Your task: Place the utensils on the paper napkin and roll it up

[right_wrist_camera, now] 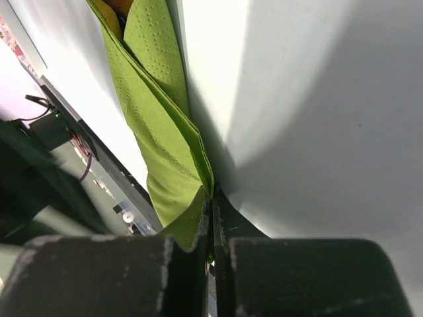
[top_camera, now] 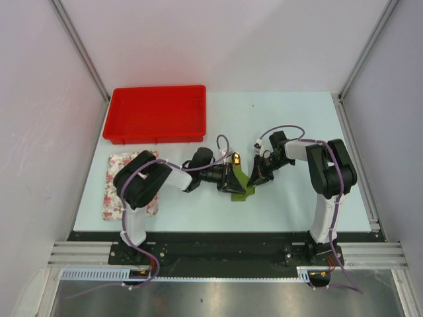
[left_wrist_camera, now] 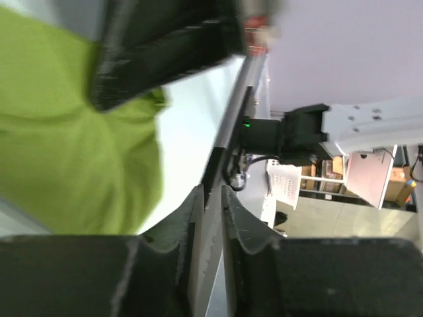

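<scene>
At mid-table, creased, dimpled olive paper napkin (right_wrist_camera: 158,132) in tight pinch of right gripper (right_wrist_camera: 213,198); left gripper (left_wrist_camera: 210,195) narrowly ajar.

On the table (top_camera: 297,119), paper napkin (top_camera: 243,191) centre, tray (top_camera: 157,113) behind-left, cloth (top_camera: 112,198) left.

White-and-black arms (top_camera: 173,177) with purple cables (top_camera: 289,128), matte black left tool (top_camera: 235,182) and right tool (top_camera: 256,176).

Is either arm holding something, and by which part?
The right gripper is shut on the paper napkin, pinching a folded edge. The left gripper does not grip it.
</scene>
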Tool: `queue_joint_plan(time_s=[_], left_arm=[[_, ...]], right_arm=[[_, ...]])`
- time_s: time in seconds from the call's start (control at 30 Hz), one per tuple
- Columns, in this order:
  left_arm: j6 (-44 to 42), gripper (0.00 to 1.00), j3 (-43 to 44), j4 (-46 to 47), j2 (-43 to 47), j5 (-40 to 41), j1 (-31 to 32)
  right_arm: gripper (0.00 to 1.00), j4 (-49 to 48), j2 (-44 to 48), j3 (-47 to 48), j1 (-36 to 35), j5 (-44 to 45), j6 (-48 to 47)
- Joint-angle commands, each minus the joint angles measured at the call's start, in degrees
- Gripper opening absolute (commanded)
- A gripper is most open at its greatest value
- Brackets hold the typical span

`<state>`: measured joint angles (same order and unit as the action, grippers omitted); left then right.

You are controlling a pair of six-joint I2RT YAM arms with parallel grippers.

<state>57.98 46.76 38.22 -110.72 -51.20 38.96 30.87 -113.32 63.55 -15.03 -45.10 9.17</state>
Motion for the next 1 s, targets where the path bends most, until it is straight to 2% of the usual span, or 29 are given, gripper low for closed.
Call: queue_joint_plan(time_s=[0.0,0.13,0.3,0.33,0.43,0.77,0.97], left_arm=[[-1.3,0.17,1.6,-3.0,-6.3,0.6,-0.6],[-4.3,0.10,2.5,-11.0,-9.3,1.4,-1.0],[-4.8,0.01,3.9,-14.9,-11.2,1.9,-1.8],[-4.8,0.01,3.8,-15.2,-11.1,2.0,-1.7],[-5.1,0.00,3.8,-15.1,-10.9,2.2,-1.7],[-5.3,0.00,3.5,-14.5,-10.5,2.2,-1.7],[-5.4,0.00,3.6,-14.0,-10.6,1.7,-1.7]], right_arm=[[0.00,-2.1,-2.2,-1.0,-0.2,5.0,-0.8],[0.02,-1.3,-1.8,0.2,0.0,4.9,-0.8],[0.21,0.2,0.5,2.7,0.5,5.2,-1.3],[0.31,0.2,1.0,3.8,0.8,5.2,-1.3],[0.44,0.2,1.8,5.4,0.6,5.0,-1.3],[0.46,-2.6,-3.2,8.6,-1.7,4.9,-1.2],[0.42,-5.2,-7.1,8.0,-1.8,2.4,0.7]])
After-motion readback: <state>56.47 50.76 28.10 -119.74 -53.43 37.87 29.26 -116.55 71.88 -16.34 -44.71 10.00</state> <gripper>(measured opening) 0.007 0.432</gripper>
